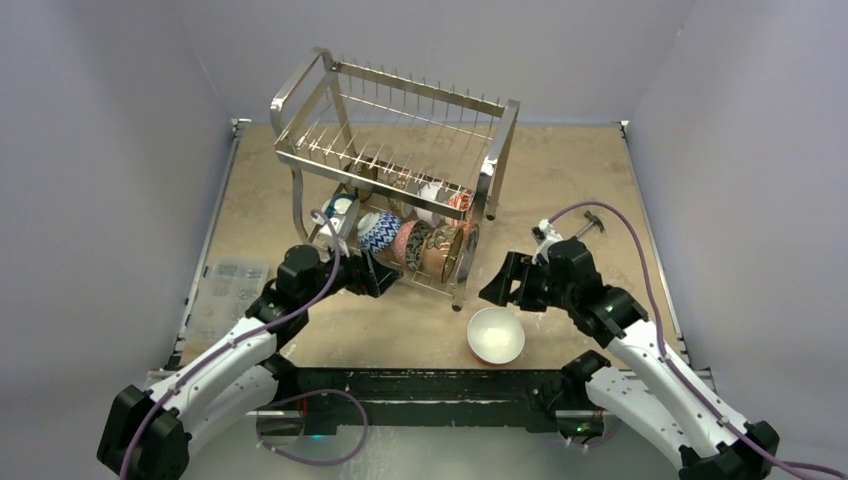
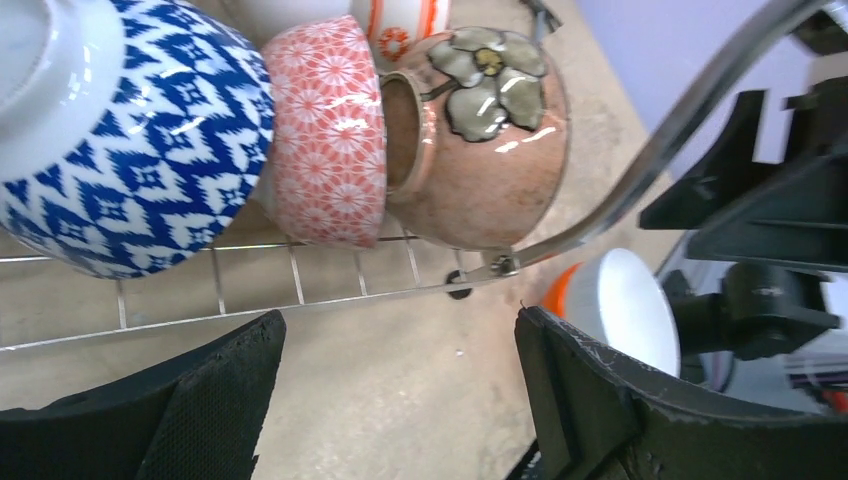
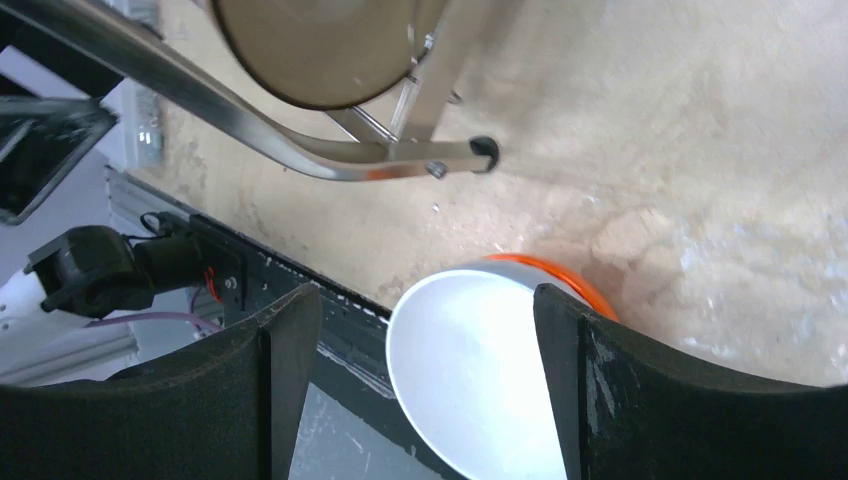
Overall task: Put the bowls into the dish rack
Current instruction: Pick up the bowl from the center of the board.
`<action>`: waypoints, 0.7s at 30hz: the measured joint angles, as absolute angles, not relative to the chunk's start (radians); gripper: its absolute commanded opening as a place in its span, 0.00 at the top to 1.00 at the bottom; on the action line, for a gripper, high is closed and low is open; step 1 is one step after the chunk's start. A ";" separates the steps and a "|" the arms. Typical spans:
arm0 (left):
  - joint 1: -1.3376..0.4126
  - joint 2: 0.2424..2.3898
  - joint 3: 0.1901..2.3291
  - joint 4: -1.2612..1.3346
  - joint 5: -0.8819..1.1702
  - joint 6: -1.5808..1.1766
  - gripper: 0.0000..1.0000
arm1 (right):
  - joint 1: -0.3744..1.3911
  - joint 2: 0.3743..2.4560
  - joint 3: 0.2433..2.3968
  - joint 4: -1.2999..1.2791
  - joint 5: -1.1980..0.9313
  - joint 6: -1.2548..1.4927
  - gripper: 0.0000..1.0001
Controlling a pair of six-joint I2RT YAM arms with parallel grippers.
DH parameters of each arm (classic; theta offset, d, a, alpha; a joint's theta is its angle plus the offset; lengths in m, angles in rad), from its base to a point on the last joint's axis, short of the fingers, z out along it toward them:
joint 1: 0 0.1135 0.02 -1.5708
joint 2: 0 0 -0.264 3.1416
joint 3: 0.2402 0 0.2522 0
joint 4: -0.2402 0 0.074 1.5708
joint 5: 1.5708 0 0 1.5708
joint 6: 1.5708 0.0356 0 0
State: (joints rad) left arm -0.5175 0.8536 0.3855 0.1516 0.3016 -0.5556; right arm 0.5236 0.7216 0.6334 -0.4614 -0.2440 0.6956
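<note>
One bowl [image 1: 496, 335] is not yet in the rack. It stands upright on the desk [image 1: 560, 160] near the front edge, white inside and orange outside. As it is round, it has no long axis. What counts for the grasp is its rim, which faces up.

The right fingers [image 1: 503, 283] are the nearer ones. In the top view the bowl lies just beside them, on the side toward the arm bases. In the right wrist view it shows low in the picture between the two fingers, which are spread wide and pinch nothing. I cannot tell if one of them touches the orange wall. In my judgement, the coming move must bring one finger inside the rim and the other outside before they close.

The left fingers [image 1: 385, 278] are also spread and empty. They hang just beside the front rail of the lower tier, farther from this bowl.

The dish rack [image 1: 507, 140] holds its load in the lower tier, where the bowls stand on their sides in a row. In front are a teal bowl, a blue-and-white bowl [image 2: 130, 140], a red-patterned bowl [image 2: 325, 130] and a brown bowl [image 2: 480, 170] with a painted flower. More bowls stand behind them. No bowl shows in the upper tier. The front row reaches close to the right end, so the free room below seems small.
</note>
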 measured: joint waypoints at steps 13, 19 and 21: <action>-0.525 0.700 0.244 0.234 0.372 -0.791 0.18 | 0.524 0.601 0.574 -0.719 -0.089 0.807 0.38; -0.526 0.723 0.252 0.247 0.387 -0.809 0.18 | 0.524 0.616 0.487 -0.725 -0.105 0.813 0.43; -0.526 0.740 0.261 0.255 0.391 -0.817 0.18 | 0.524 0.616 0.467 -0.725 -0.116 0.817 0.48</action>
